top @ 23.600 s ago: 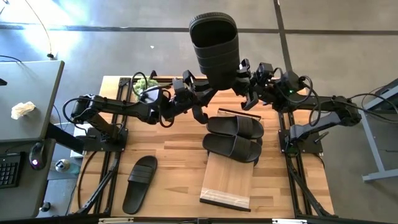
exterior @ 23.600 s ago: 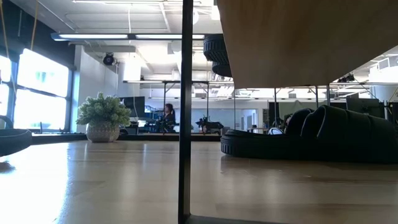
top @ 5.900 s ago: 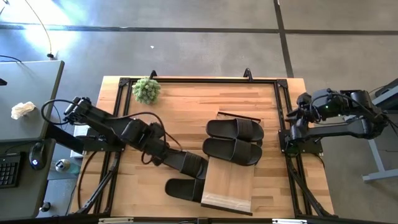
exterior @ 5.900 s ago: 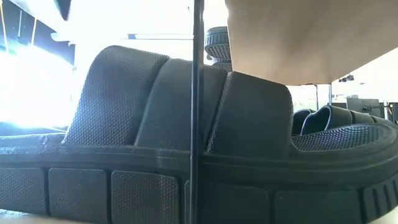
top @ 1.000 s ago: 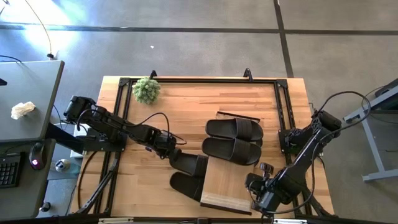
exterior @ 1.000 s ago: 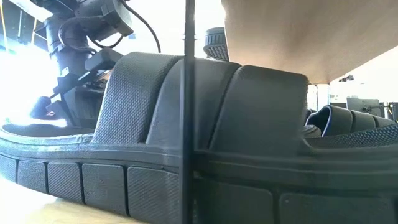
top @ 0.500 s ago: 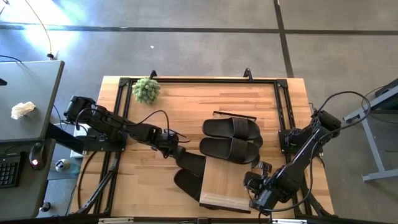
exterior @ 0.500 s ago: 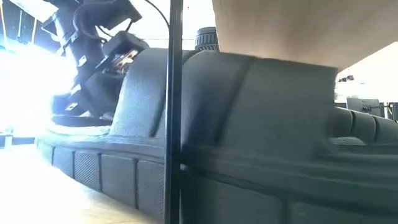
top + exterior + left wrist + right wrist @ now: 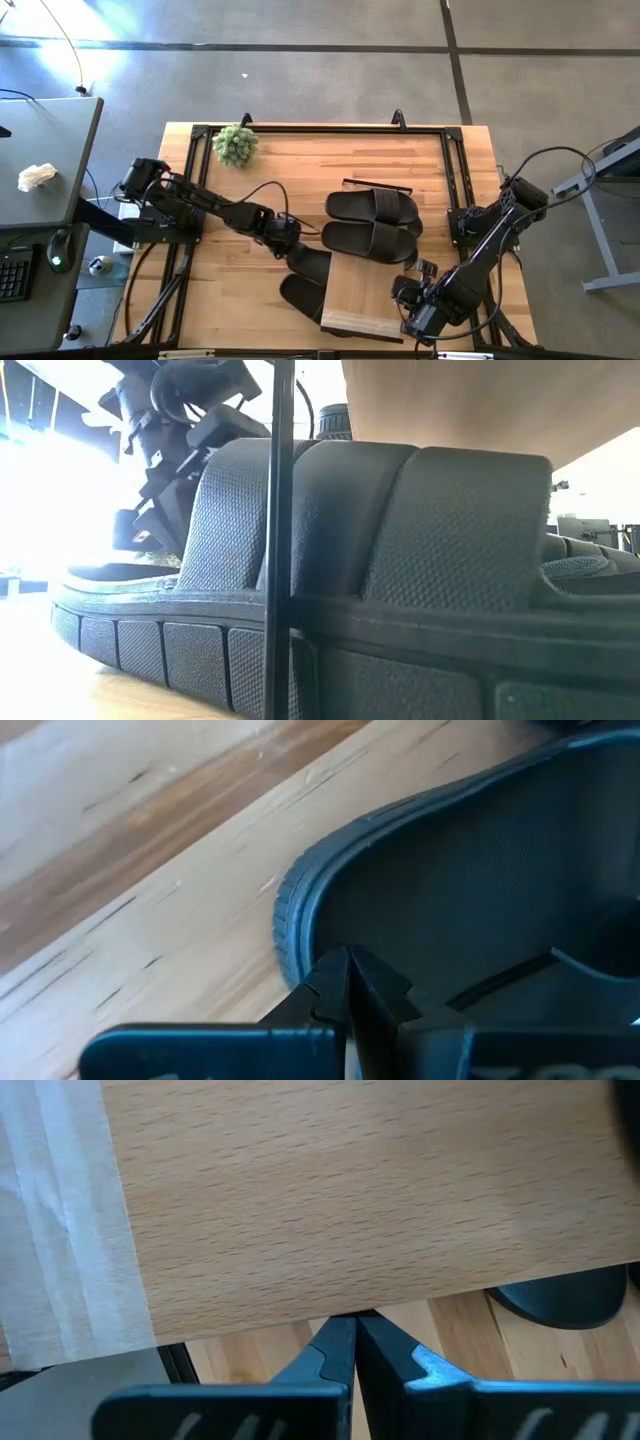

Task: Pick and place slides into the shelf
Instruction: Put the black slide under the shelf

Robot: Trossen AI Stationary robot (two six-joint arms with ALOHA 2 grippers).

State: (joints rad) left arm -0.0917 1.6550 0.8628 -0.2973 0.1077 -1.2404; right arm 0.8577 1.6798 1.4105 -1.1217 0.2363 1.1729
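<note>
The slides [image 9: 372, 225] were matt black rubber — finely pebbled across the wide straps, ribbed in blocks along the sole edge of the nearest one [image 9: 400, 610] in the low view. The shelf [image 9: 365, 292] carried a smooth, pale wood plank with fine grain, a strip of whitish translucent tape along one end, on a thin dark frame. The table [image 9: 230, 290] was butcher-block wood, warmer in tone, lightly sheened. Both the left pincer [image 9: 348, 982] and the right pincer [image 9: 354, 1342] looked like matt dark plastic — hard-edged and smooth.
</note>
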